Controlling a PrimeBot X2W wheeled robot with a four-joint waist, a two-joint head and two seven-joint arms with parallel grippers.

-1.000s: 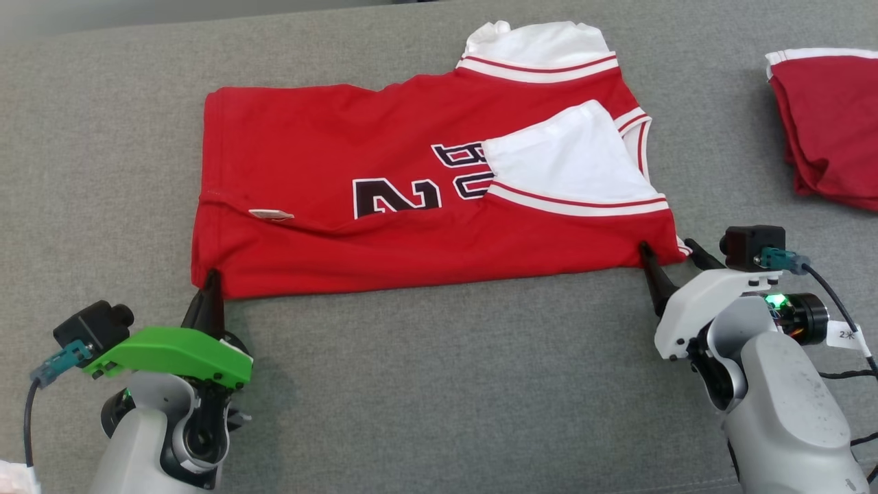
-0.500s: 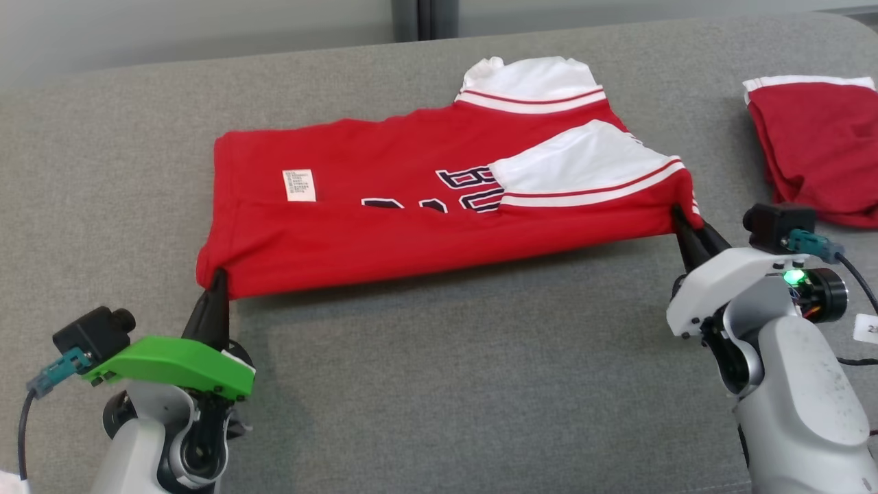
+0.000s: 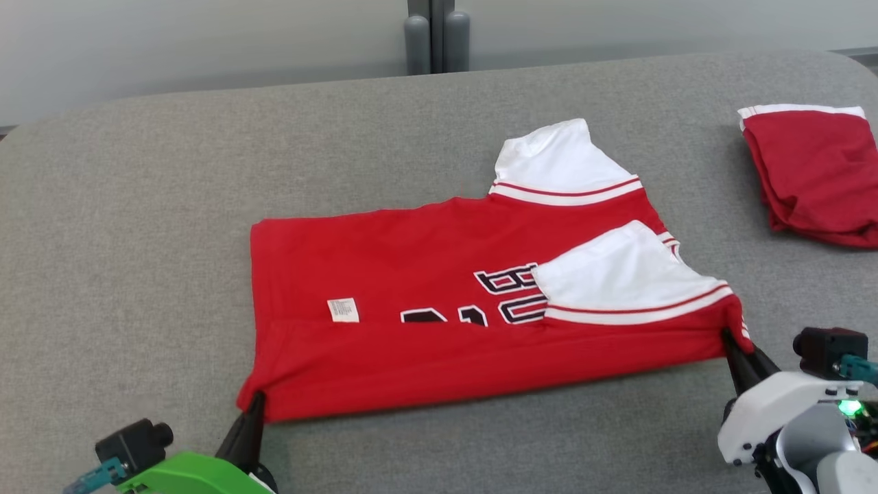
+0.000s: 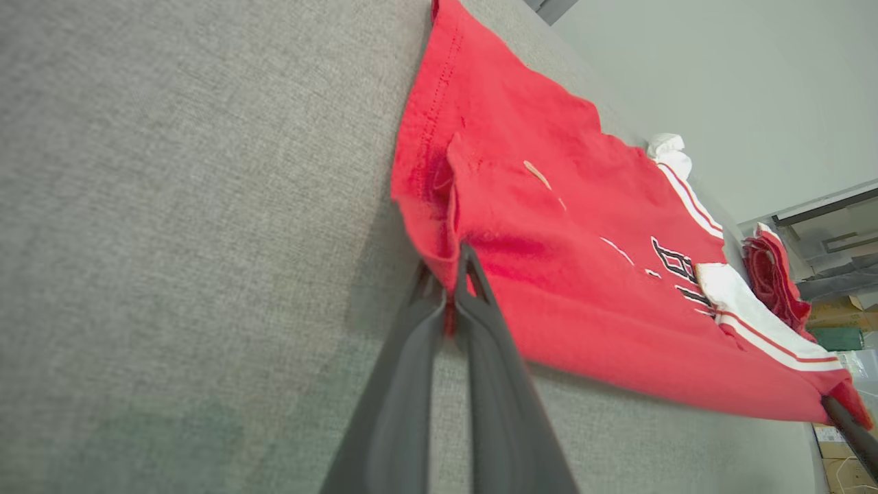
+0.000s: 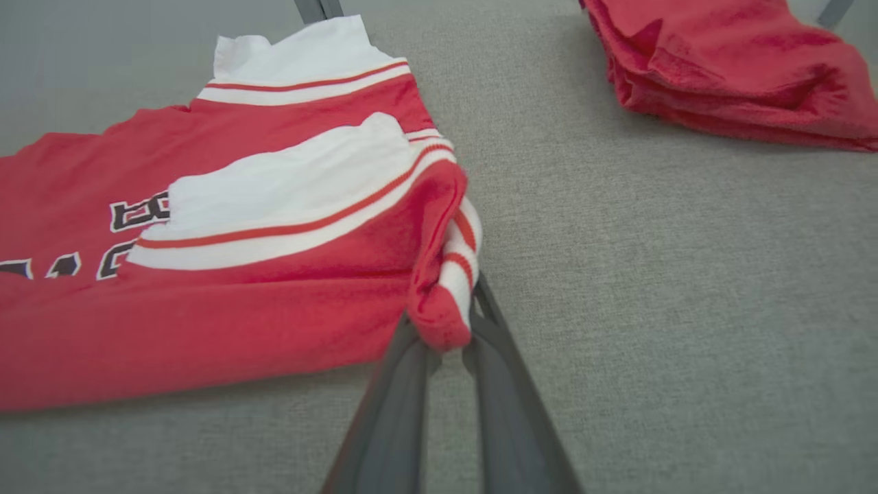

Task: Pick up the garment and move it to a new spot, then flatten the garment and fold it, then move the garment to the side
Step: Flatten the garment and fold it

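Both the left gripper (image 3: pixel 255 401) and right gripper (image 3: pixel 728 337) pinch a red jersey (image 3: pixel 411 274).
Soft knit with white, red-striped sleeves (image 3: pixel 610 274), it lies mid-frame on a coarse grey fabric surface (image 3: pixel 171 206); tapered dark fingers (image 4: pixel 405 398) clamp its lower-left and lower-right corners.

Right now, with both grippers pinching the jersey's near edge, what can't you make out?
The print on the jersey: head view, lower part tucked under the raised near fold, right end under the white sleeve panel.
The care tag: head view, text too small.
Tips of the right gripper: right wrist view, buried in bunched cloth.
The second red garment: head view, cut by the right edge.
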